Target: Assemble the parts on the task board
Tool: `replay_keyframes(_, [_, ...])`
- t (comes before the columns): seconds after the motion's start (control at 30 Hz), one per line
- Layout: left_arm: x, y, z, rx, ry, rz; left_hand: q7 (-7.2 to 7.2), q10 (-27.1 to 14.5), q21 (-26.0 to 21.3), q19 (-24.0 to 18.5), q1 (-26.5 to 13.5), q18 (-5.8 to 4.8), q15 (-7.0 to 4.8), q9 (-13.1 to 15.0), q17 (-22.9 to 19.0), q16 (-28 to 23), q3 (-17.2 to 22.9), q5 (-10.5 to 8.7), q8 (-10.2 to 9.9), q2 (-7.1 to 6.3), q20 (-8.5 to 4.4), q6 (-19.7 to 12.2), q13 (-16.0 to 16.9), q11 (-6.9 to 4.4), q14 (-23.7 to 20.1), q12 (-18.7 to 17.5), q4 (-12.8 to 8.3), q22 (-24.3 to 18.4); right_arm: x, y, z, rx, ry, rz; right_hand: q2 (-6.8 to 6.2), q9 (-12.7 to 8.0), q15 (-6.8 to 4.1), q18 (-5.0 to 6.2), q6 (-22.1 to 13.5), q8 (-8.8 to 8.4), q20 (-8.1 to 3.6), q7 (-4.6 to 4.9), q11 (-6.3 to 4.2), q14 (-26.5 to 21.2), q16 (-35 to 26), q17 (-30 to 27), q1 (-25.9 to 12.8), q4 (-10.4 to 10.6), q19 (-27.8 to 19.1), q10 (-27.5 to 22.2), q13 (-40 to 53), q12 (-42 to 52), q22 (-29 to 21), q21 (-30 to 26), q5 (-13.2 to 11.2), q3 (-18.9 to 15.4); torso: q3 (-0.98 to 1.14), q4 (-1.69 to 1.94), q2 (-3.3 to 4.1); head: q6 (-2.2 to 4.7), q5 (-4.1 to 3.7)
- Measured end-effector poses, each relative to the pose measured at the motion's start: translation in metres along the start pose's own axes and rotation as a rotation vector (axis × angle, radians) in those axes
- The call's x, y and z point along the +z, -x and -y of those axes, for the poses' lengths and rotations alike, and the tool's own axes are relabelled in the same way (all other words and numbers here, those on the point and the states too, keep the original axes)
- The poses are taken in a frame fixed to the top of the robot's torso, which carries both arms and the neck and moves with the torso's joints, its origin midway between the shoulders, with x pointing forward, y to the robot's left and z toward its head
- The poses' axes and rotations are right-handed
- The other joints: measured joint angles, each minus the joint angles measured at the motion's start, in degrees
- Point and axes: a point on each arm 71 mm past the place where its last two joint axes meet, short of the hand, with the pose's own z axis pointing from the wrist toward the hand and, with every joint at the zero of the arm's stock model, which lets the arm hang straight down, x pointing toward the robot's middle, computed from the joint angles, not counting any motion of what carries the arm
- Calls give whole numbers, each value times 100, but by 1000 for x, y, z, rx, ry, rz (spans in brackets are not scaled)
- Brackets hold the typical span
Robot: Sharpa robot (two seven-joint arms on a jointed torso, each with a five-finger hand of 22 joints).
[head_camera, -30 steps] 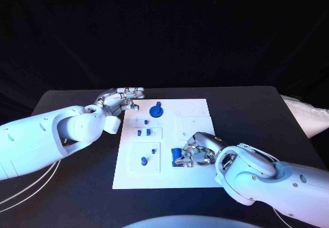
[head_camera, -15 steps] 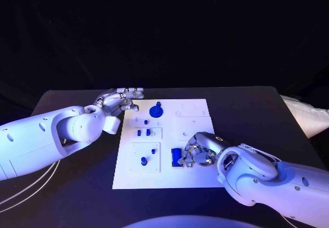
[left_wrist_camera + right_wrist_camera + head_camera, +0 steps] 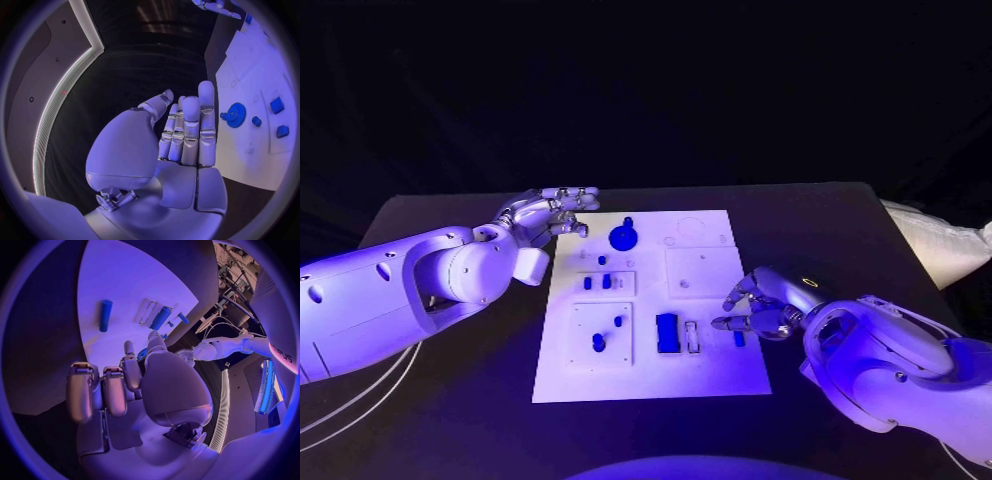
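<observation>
The white task board [image 3: 711, 375] lies mid-table. On it sit a blue gear [image 3: 623, 238], several small blue parts [image 3: 597, 283], a long blue block [image 3: 666, 333] and a loose blue peg [image 3: 738, 338]. My right hand [image 3: 762, 308] hovers at the board's right edge, fingers apart and holding nothing, its fingertips just beside the peg. In the right wrist view the peg [image 3: 105, 315] lies free on the board beyond my right hand [image 3: 125, 390]. My left hand [image 3: 554, 212] floats at the board's far left corner, fingers straight and empty; the gear [image 3: 236, 115] lies just past my left hand [image 3: 184, 135].
A narrow pale slot [image 3: 691, 336] sits on the board between the block and the peg. Black table [image 3: 444, 400] surrounds the board. A white cloth bundle [image 3: 942, 245] lies off the table's right edge, and white cables [image 3: 343, 410] hang at the left.
My right hand has drawn back from over the blue block to the board's right edge and opened. The block and a small peg now lie uncovered. The left hand has barely shifted.
</observation>
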Motion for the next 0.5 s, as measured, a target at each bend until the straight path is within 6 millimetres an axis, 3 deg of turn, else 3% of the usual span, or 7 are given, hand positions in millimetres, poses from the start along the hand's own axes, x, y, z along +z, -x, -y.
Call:
replay_keyframes(0.1, [0,-1,0,0,0,-2,0,0,0,0,0,-1,0,0,0,0,0,0,0,0,0,0,0,0,0,0,0,0,0,3,9,-18,-22,-2,25,-14,0,0,0,-32,0,0,0,0,-33,2,23,14,0,1,227,-175,0,0,-38,26,1,-17,-3,2,-5])
replay_keyframes(0.17, [0,-1,0,0,0,-3,0,0,0,0,0,-1,0,0,0,0,0,0,0,0,0,0,0,0,0,0,0,0,0,3,14,-33,-32,-8,189,-17,8,0,0,-43,0,0,-1,-7,-45,2,187,43,0,1,967,-254,0,-28,-39,3,3,-27,-3,2,-5])
replay_keyframes(0.5, [0,-2,-1,1,1,-7,-1,0,0,0,0,0,0,0,0,0,0,0,0,0,0,0,0,0,0,0,0,0,4,-2,21,-101,-45,-46,155,-16,11,0,79,-43,0,-36,-19,-7,-45,1,152,185,0,-22,967,-321,-1,-28,-39,-75,8,-40,-4,-15,9])
